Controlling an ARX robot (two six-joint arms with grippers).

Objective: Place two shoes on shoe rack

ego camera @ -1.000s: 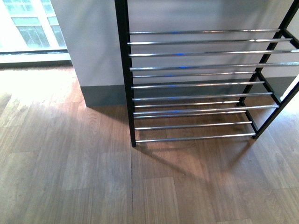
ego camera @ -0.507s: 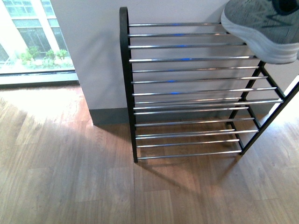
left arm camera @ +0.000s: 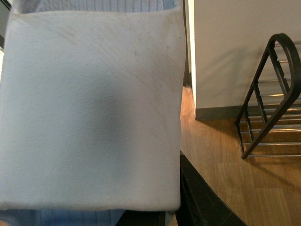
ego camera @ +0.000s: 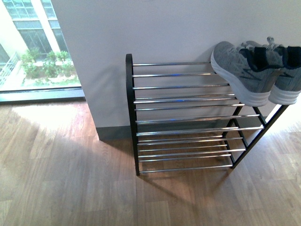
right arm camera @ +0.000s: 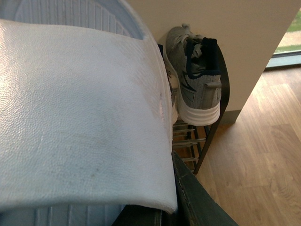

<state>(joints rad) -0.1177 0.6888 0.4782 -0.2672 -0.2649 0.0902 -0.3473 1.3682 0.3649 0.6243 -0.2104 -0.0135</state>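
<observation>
Two sneakers point(ego camera: 242, 70) top rack point(ego camera: 132, 122); only wrist views show slides point(left arm camera: 89, 108).

The wood-plank floor point(ego camera: 70, 188) carries the shoe rack point(ego camera: 181, 117), a black frame with chrome bars in tiers. It stands against the white wall point(ego camera: 164, 28), near the wall's corner. At the right end of the rack's top tier, a pair of grey knit sneakers point(ego camera: 242, 70) sits upright on white soles, side by side (the front view's edge cuts off the right-hand one).
</observation>
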